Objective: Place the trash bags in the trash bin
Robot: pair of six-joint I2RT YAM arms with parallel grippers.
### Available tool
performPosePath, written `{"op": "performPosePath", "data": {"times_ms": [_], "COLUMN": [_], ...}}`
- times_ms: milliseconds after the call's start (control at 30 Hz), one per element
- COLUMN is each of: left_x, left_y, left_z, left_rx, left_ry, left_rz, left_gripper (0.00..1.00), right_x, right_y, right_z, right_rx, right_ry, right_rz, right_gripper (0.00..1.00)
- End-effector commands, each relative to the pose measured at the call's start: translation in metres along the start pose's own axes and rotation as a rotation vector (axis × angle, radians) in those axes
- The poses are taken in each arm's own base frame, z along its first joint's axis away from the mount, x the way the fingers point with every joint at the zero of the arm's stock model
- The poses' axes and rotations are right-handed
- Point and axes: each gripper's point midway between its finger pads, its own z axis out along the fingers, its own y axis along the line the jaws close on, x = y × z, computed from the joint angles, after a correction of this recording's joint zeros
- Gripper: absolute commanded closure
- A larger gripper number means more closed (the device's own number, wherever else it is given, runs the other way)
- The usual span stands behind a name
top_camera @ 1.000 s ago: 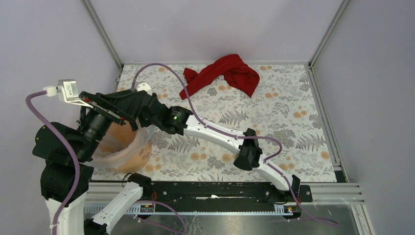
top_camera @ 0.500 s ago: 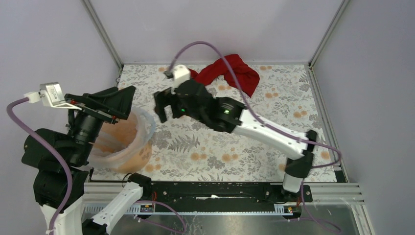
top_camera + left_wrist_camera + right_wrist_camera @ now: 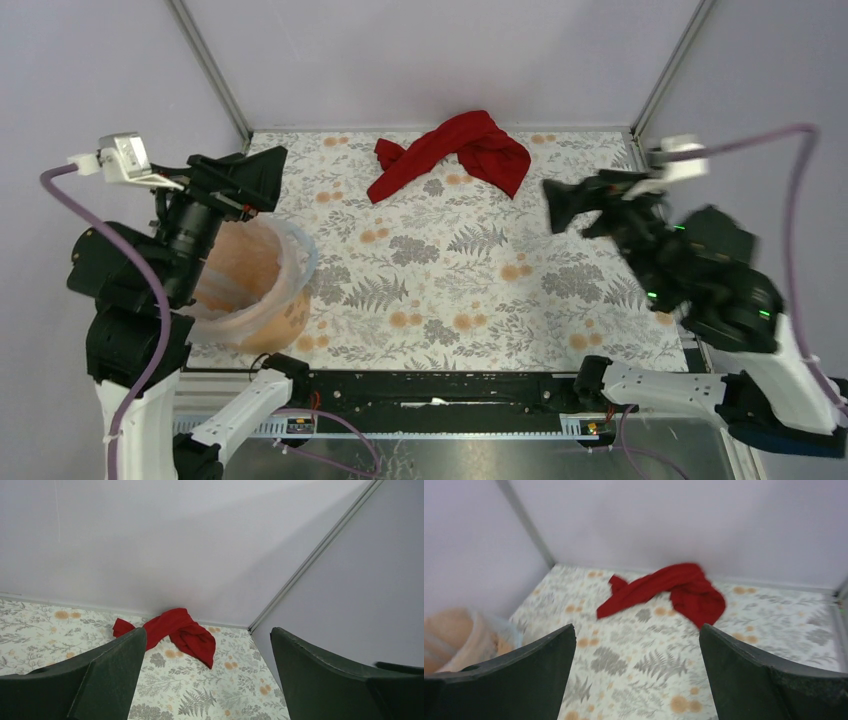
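The trash bin [image 3: 262, 318], a round orange bucket, stands at the table's near left. A trash bag [image 3: 302, 252] of thin pale film lines it, and the film's edge is folded over the rim. My left gripper [image 3: 262, 180] hovers open above the bin's far side, pointing toward the back of the table, with nothing between its fingers. My right gripper [image 3: 560, 207] is raised at the far right, open and not holding anything. In the right wrist view the bin [image 3: 449, 630] and the bag's film [image 3: 499, 630] show at the left edge.
A crumpled red cloth [image 3: 460, 150] lies at the back middle of the floral table mat [image 3: 480, 270]; it also shows as the cloth [image 3: 182, 632] and the cloth [image 3: 669, 590]. Purple walls and metal corner posts [image 3: 670, 60] enclose the table.
The right arm has swung from the bin across the table to the far right and risen. The left gripper has opened wider.
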Motion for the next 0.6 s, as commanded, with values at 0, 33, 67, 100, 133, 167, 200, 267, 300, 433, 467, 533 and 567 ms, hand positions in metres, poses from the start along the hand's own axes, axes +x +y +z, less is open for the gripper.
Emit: {"op": "performPosePath", "data": {"times_ms": [0, 33, 67, 100, 133, 167, 200, 267, 300, 433, 467, 533, 567], "left_x": [-0.007, -0.005, -0.004, -0.003, -0.002, -0.001, 0.000, 0.002, 0.002, 0.004, 0.004, 0.006, 0.007], "left_y": [-0.005, -0.003, -0.002, 0.000, 0.002, 0.004, 0.005, 0.006, 0.006, 0.009, 0.010, 0.011, 0.011], "left_z": [0.014, 0.015, 0.015, 0.016, 0.016, 0.015, 0.015, 0.014, 0.013, 0.012, 0.011, 0.012, 0.012], "left_rx": [0.024, 0.015, 0.005, -0.003, -0.011, -0.019, -0.023, -0.030, -0.033, -0.048, -0.052, -0.057, -0.058], "left_ry": [-0.027, -0.021, -0.014, -0.007, -0.003, 0.001, 0.004, 0.012, 0.015, 0.026, 0.025, 0.028, 0.030], "left_rz": [0.020, 0.022, 0.024, 0.030, 0.032, 0.035, 0.035, 0.034, 0.035, 0.029, 0.026, 0.026, 0.028], "left_gripper": [0.01, 0.01, 0.01, 0.01, 0.01, 0.01, 0.01, 0.01, 0.01, 0.01, 0.01, 0.01, 0.01], "right_x": [-0.008, -0.008, -0.007, -0.008, -0.008, -0.008, -0.009, -0.012, -0.014, -0.015, -0.013, -0.011, -0.010], "right_y": [-0.060, -0.065, -0.068, -0.069, -0.069, -0.070, -0.073, -0.081, -0.084, -0.091, -0.093, -0.097, -0.097], "right_z": [-0.026, -0.031, -0.034, -0.037, -0.040, -0.043, -0.046, -0.052, -0.054, -0.060, -0.059, -0.059, -0.059], "right_rx": [0.222, 0.227, 0.223, 0.208, 0.190, 0.179, 0.178, 0.197, 0.206, 0.217, 0.230, 0.264, 0.265], "right_ry": [-0.007, -0.014, -0.025, -0.042, -0.058, -0.077, -0.090, -0.108, -0.113, -0.137, -0.134, -0.116, -0.112], "right_rz": [-0.120, -0.115, -0.106, -0.092, -0.078, -0.072, -0.077, -0.067, -0.061, -0.061, -0.075, -0.079, -0.078], "right_gripper": [0.00, 0.00, 0.00, 0.00, 0.00, 0.00, 0.00, 0.00, 0.00, 0.00, 0.00, 0.00, 0.00]}}
